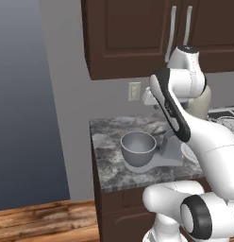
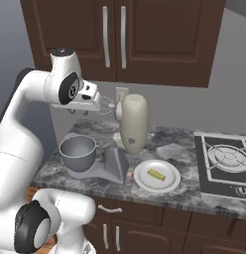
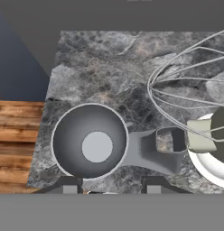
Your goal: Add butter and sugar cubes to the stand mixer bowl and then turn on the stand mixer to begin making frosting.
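A glossy white arm [image 2: 18, 124] with rounded segments, black joint bands and grey end caps.

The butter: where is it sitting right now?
In the right base view, the butter lies on the white plate on the counter, right of the stand mixer and left of the stove.

Bowl: the round deep grey metal stand mixer bowl [image 2: 78, 153] sits on the flat grey base at the counter's left end
Mixer: the cream-beige stand mixer [image 2: 131, 124] stands just right of and behind the bowl, its wire whisk [image 3: 186, 85] raised above the counter
Plate: the flat white plate [image 2: 156, 176] lies right of the mixer base, near the front edge
Butter: the small yellow butter block [image 2: 156, 174] lies on the plate
Stove: the dark gas hob [image 2: 225, 161] lies right of the plate
Cabinets: the brown wooden wall cabinets [image 2: 120, 34] hang above the counter
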